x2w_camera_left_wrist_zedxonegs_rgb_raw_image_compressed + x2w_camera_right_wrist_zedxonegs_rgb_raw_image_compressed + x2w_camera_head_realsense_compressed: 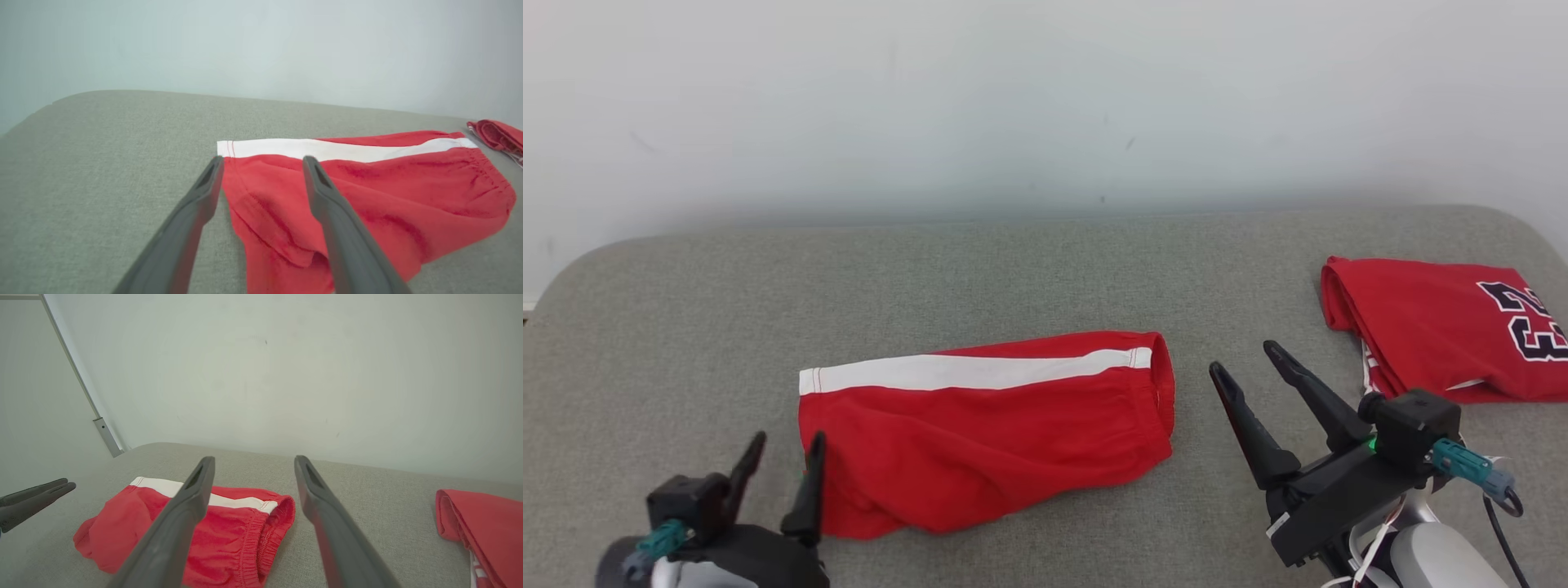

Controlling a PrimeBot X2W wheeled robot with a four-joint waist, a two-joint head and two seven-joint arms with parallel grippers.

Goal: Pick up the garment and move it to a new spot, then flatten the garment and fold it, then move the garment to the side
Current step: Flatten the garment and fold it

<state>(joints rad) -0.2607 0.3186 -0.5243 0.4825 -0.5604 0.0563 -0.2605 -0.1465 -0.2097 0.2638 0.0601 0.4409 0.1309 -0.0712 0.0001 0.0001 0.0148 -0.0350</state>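
The garment, red shorts (988,433) with a white side stripe, lies folded flat on the grey cushioned surface (1013,269) at mid-front. My left gripper (788,441) stands open at the shorts' left edge. In the left wrist view its fingers (262,160) straddle that edge of the shorts (388,192) without pinching the cloth. To the right of the shorts' waistband (229,535), my right gripper (1243,358) hovers above the surface. It is open, with nothing between its fingers (254,458).
A folded red jersey (1429,327) with dark numbers lies at the far right, also seen as a jersey (482,518) beside my right gripper. A pale wall runs behind the surface. Grey surface lies bare to the left and behind the shorts.
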